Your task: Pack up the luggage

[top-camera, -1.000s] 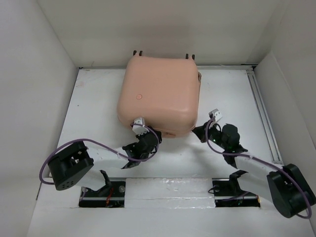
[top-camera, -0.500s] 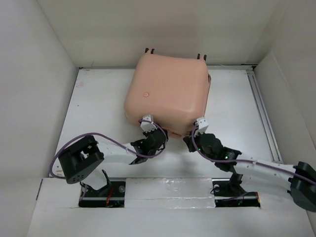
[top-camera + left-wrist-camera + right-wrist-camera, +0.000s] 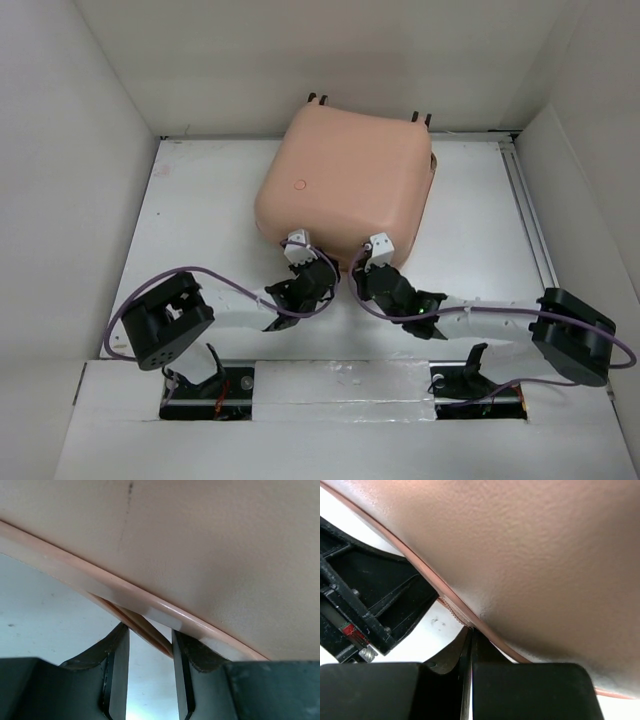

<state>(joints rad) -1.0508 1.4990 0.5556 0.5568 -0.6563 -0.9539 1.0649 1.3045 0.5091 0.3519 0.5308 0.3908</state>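
The luggage is a peach-pink hard-shell suitcase lying flat and closed at the back centre, with its round logo facing up and black wheels at its far edge. My left gripper sits at its near edge. In the left wrist view its jaws stand apart under the shell, and a thin rim edge crosses the gap. My right gripper is beside it at the same edge. In the right wrist view its fingers are pressed together at the zipper seam under the shell.
White walls enclose the table on three sides. A metal rail runs along the right side. The left arm's black body is close to the left of my right gripper. The two arm bases sit in slots at the near edge.
The suitcase has slid to the right and toward the back wall. My right arm swung left to the suitcase's near edge. My left gripper followed the edge.
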